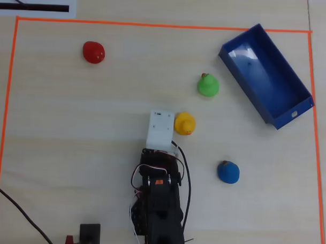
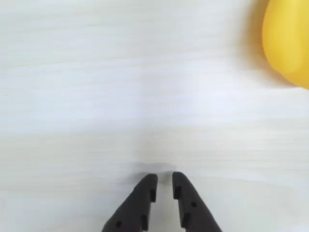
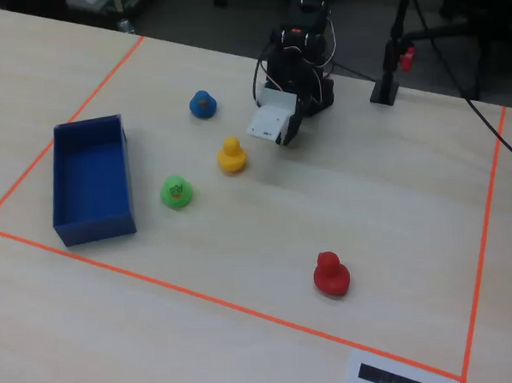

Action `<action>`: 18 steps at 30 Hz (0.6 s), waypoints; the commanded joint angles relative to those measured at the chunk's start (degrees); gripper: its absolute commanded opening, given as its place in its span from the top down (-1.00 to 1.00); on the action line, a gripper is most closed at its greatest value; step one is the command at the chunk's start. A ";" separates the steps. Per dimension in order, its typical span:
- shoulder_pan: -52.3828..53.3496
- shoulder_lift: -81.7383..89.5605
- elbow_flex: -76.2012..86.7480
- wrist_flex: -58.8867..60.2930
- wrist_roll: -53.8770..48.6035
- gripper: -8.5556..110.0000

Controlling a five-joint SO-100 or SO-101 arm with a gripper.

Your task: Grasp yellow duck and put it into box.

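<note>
The yellow duck (image 1: 185,123) stands on the pale wood table just right of the arm's white wrist housing (image 1: 160,128). It also shows in the fixed view (image 3: 231,156). In the wrist view only its yellow side (image 2: 288,43) shows, at the top right edge. My gripper (image 2: 164,176) points down at bare table to the left of the duck. Its two dark fingers are nearly together, with nothing between them. In the overhead view the fingers are hidden under the housing. The blue box (image 1: 261,66) lies open and empty at the far right in the overhead view, at the left in the fixed view (image 3: 90,179).
A green duck (image 1: 207,85) stands between the yellow duck and the box. A blue duck (image 1: 228,172) is at the lower right and a red duck (image 1: 93,52) at the far upper left. Orange tape (image 1: 155,25) marks the work area.
</note>
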 commanded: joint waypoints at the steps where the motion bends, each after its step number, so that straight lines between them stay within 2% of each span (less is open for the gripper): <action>1: 0.53 -0.09 0.26 0.26 0.35 0.85; 18: 1.49 -0.09 0.26 0.26 0.26 0.85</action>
